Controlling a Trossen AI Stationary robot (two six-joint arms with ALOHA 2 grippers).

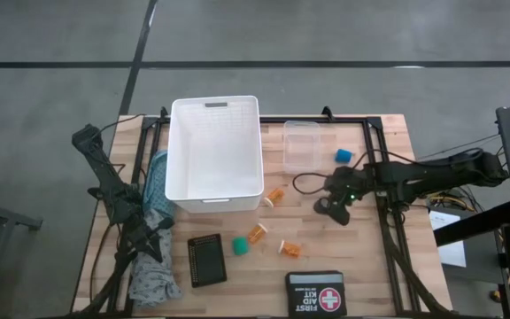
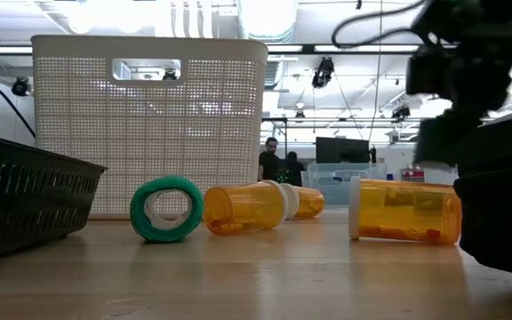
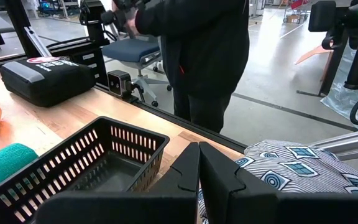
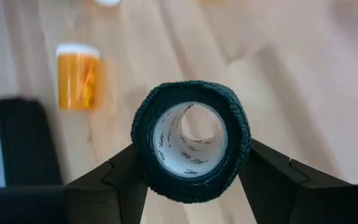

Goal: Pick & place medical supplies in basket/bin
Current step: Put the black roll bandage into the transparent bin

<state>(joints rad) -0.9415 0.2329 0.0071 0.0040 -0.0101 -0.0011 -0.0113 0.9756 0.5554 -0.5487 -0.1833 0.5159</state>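
The right gripper [image 4: 191, 163] clamps a black bandage roll [image 4: 191, 140] between its fingers, above the tabletop, with an orange pill bottle [image 4: 78, 76] beyond it. The white basket [image 1: 215, 146] sits well off toward the left arm, whose left gripper [image 3: 199, 180] rests with fingers pressed together beside the patterned cloth [image 3: 303, 168].

A large white basket [image 1: 215, 151] with slotted walls is standing upright at the worktop's far edge, left of centre. A small clear tub [image 1: 301, 144] is sitting just to its right, with a blue roll [image 1: 343, 156] lying beside the tub. Three orange pill bottles [image 1: 275, 196] [image 1: 257, 233] [image 1: 289, 249] with white caps are lying on their sides mid-worktop, near a green roll [image 1: 239, 245]. A dark roll [image 4: 191, 140] is sitting between the right end effector's [image 4: 191, 163] fingers. A teal patterned cloth [image 1: 153, 188] is draping along the worktop's left edge.
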